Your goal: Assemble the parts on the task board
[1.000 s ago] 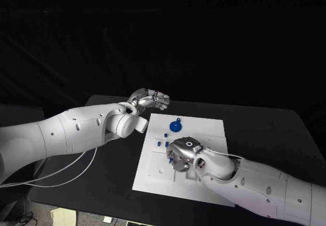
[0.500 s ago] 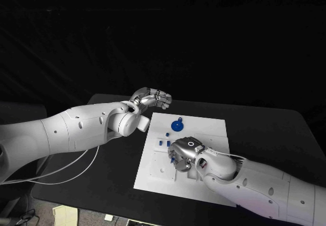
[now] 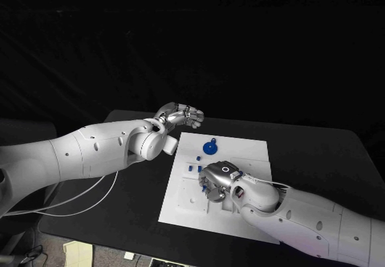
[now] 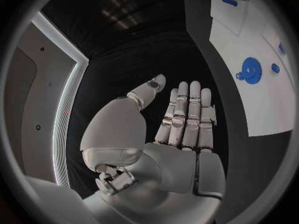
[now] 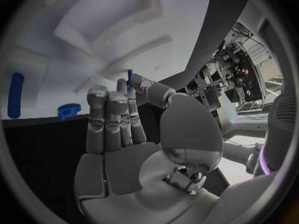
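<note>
At frame centre, the right hand [image 3: 215, 179] pinches a small blue peg [image 5: 129, 78] over the white task board [image 3: 241, 153]. The empty left hand [image 3: 181, 115], fingers partly curled, hovers upper left of the board near a blue gear [image 3: 209, 147].

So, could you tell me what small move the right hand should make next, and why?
Probably lower the small blue pin straight down toward the task board. The right hand pinches it at its fingertips, low over the board, not visibly seated yet. The left hand waits off the board, holding nothing.
</note>
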